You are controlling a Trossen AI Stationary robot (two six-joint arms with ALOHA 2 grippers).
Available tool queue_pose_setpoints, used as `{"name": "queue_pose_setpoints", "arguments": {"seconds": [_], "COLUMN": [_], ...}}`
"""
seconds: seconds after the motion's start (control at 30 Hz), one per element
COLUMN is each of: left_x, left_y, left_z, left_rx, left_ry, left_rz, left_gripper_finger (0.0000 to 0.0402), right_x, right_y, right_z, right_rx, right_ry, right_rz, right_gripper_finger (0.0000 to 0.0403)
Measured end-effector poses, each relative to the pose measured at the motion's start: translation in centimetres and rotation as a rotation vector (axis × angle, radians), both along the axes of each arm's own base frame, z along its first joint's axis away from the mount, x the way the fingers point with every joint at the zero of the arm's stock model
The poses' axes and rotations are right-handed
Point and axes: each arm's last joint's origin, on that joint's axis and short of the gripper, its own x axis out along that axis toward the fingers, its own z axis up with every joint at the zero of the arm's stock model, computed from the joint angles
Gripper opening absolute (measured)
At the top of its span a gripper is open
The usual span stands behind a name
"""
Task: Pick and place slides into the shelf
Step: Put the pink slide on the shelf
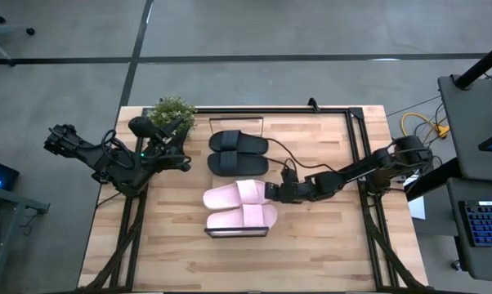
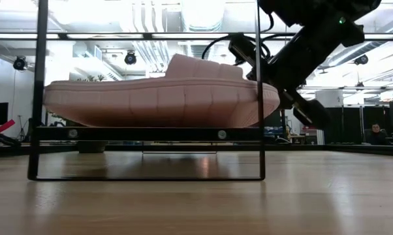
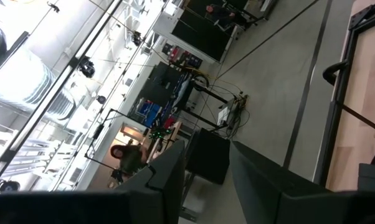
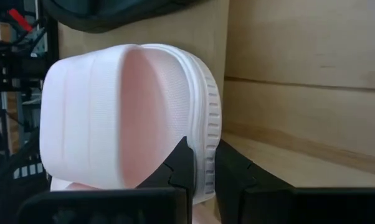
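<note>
Your right gripper (image 1: 272, 191) was clamped on the toe rim of one pink slide (image 1: 236, 194), fingers (image 4: 182, 167) pinching the edge from both sides. That slide lay on the shelf (image 1: 237, 233), just beside the second pink slide (image 1: 241, 217), which sat at the shelf's near end. The two black slides (image 1: 239, 153) lay side by side farther along the shelf, toward the plant (image 1: 173, 109), touching each other and near the pink pair. From table height, a pink slide (image 2: 160, 99) rested flat on the shelf plank (image 2: 144, 134) inside the dark frame, with your right arm coming down at its toe end. Your left gripper (image 1: 183, 163) waited beside the black slides, between them and the table's left edge, close to the plant; its fingers (image 3: 175, 171) stood apart, holding nothing and pointing out into the room.
</note>
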Motion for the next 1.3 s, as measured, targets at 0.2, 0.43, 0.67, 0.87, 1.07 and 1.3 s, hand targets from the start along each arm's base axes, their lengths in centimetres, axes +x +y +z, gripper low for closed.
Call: {"name": "queue_pose_setpoints", "arguments": {"seconds": [0.2,0.43,0.67,0.87,1.07,1.3], "left_x": [0.00,0.00,0.00,-0.01,-0.01,-0.01], "left_y": [0.00,0.00,0.00,0.01,0.01,0.01], "left_z": [0.00,0.01,0.01,0.03,0.03,0.03], "left_rx": [0.000,0.000,0.000,-0.001,-0.001,0.000], "left_ry": [0.000,-0.001,0.000,-0.001,-0.001,-0.001], "left_rz": [0.000,0.000,0.000,0.000,0.000,0.000], "left_gripper_finger": [0.0112,0.0112,0.0112,0.0112,0.0112,0.0112], "right_x": [0.07,-0.11,-0.11,-0.14,-0.15,-0.37], "right_y": [0.05,-0.03,-0.03,-0.04,-0.04,-0.07], "right_z": [-0.22,0.17,0.17,-0.13,-0.14,-0.23], "right_rx": [0.003,-0.009,-0.016,-0.011,-0.013,-0.019], "right_ry": [0.007,0.003,0.003,0.017,0.019,0.043], "right_rz": [0.000,-0.003,0.000,-0.006,-0.006,-0.006], "right_gripper_finger": [0.0031,0.0031,0.0046,0.0078,0.0097,0.0120]}}
